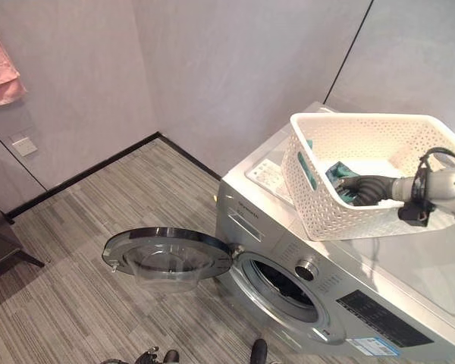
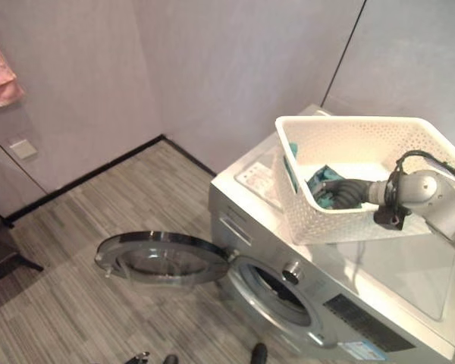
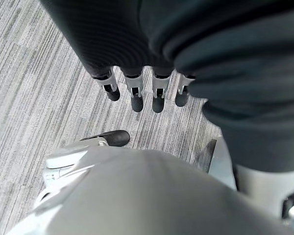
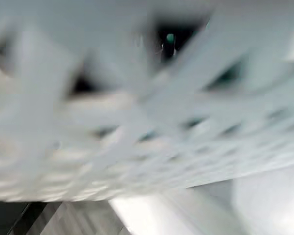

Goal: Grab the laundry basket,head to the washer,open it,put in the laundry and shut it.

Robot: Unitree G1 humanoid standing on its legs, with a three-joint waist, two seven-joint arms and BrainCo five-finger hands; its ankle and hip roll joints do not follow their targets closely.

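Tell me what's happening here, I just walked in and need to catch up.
The robot's right hand reaches into the white perforated plastic laundry basket on top of the silver front-loading washer, at a teal cloth. The washer's round glass door hangs open. The left hand hangs relaxed over the floor.

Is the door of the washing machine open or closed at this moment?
Open. The round door is swung out to the side over the floor, and the dark drum opening in the washer's front is uncovered.
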